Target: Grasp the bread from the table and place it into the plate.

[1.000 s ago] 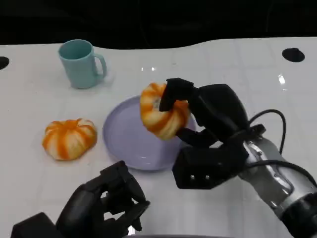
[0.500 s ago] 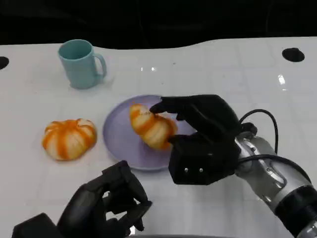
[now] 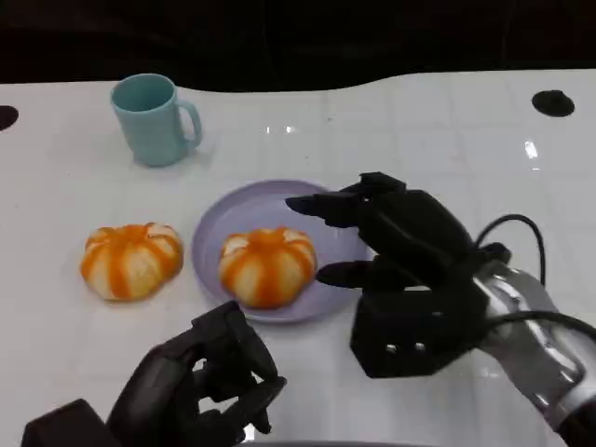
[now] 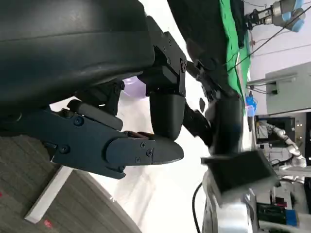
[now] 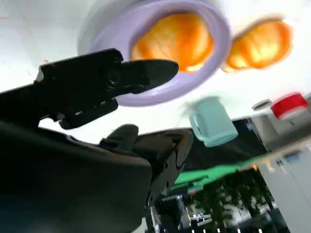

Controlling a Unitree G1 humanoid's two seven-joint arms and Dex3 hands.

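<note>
An orange-and-white striped bread (image 3: 266,265) lies in the lavender plate (image 3: 222,219), toward its front-left rim. My right hand (image 3: 396,242) hovers over the plate's right side, fingers spread and holding nothing, just right of that bread. The right wrist view shows the same bread (image 5: 174,42) inside the plate (image 5: 221,34) beyond my fingertips (image 5: 160,70). A second striped bread (image 3: 130,260) sits on the table left of the plate. My left hand (image 3: 200,382) hovers above the table at the near edge with its fingers curled in and nothing in them.
A teal mug (image 3: 154,119) stands at the back left, handle to the right. The white table (image 3: 419,130) has free room to the right and behind the plate. A black round hole (image 3: 552,102) marks the far right.
My right hand lowered the bread into the plate and let go. The bread now lies flat on the plate, and the hand has drawn back to the right with fingers spread.
</note>
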